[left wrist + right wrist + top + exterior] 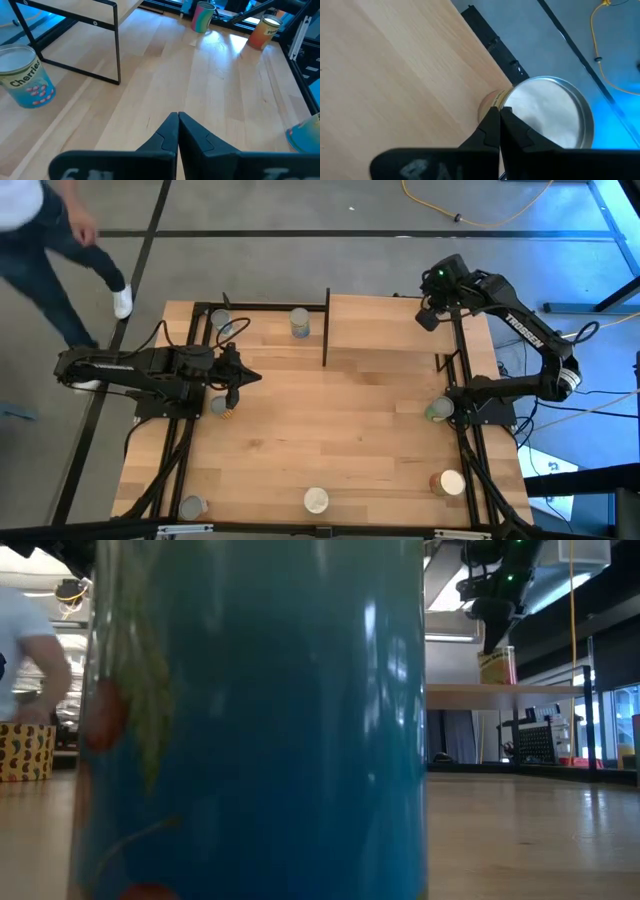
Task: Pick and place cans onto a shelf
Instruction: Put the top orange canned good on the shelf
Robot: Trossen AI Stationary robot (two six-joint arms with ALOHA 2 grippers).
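Note:
The shelf [390, 330] is a raised light-wood board with black posts at the table's far right. A yellow-labelled can with a silvery lid [550, 115] stands on the shelf's far right corner, at its edge; it also shows in the low view [497, 667]. My right gripper [430, 315] is shut and points down, with its tips [499, 114] at this can's lid rim. My left gripper [245, 377] is shut and empty, hovering over the table's left half. Other cans stand on the tabletop, among them a blue cherries can [25, 75] and a pale-lidded can [218, 406]. My right gripper's shut fingertips [492, 117] come from above and stand at the rim of the lid [520, 107] of the can, which is upright on the shelf. I cannot tell whether they touch it.
Cans stand at the far left [220, 320], far middle [299, 323], right side [438, 410], near right [447, 482], near middle [316, 500] and near left [190, 506]. The near-middle blue can [250, 720] fills the low view. A person [60, 250] walks beyond the far left corner.

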